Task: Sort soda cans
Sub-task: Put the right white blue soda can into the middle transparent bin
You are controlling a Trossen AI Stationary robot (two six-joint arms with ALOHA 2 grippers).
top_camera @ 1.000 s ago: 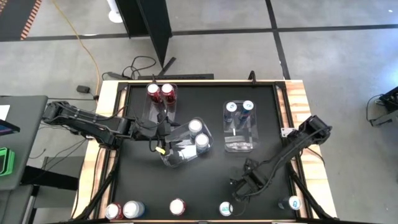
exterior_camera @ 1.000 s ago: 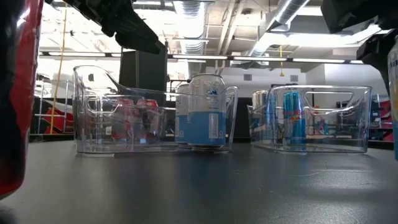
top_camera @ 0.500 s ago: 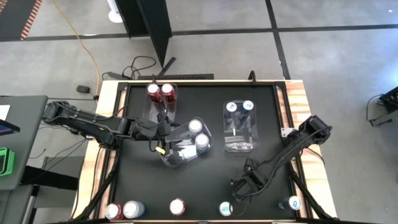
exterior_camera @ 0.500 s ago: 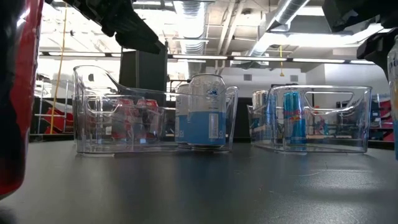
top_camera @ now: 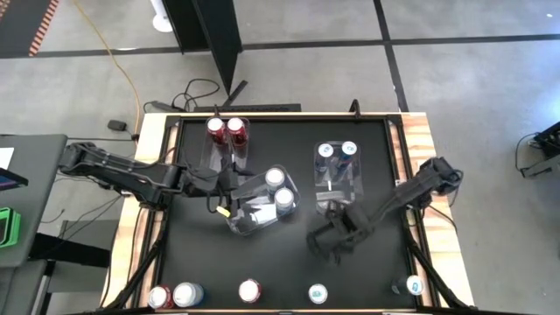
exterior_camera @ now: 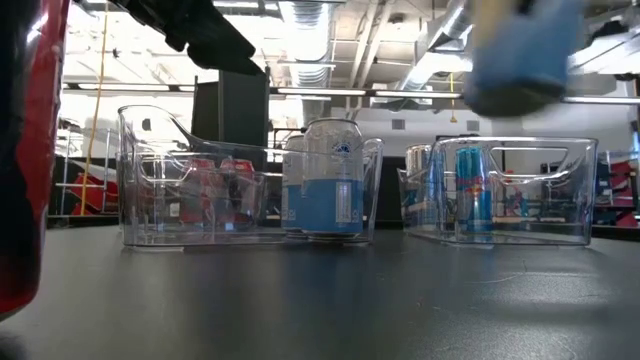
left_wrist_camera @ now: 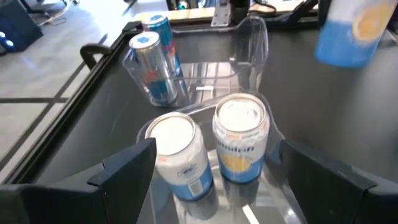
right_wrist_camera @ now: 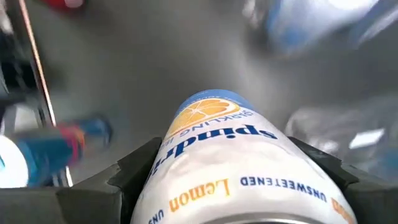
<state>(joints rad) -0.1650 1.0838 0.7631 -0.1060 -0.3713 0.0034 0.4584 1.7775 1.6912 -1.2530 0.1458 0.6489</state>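
The right gripper [top_camera: 325, 238] has swung from 5 toward 12 o'clock, its fingers pinching a light-blue can [right_wrist_camera: 227, 162]. The left gripper [top_camera: 229, 186] hovers spread-fingered above the middle bin [top_camera: 248, 223], probably that can's destination.

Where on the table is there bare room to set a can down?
Bare patches: the table between the middle bin and the front row of cans; the back strip between the red-can bin and the blue-can bin. Crowded: the gap between middle and blue-can bins, where the right gripper carries a light-blue can.
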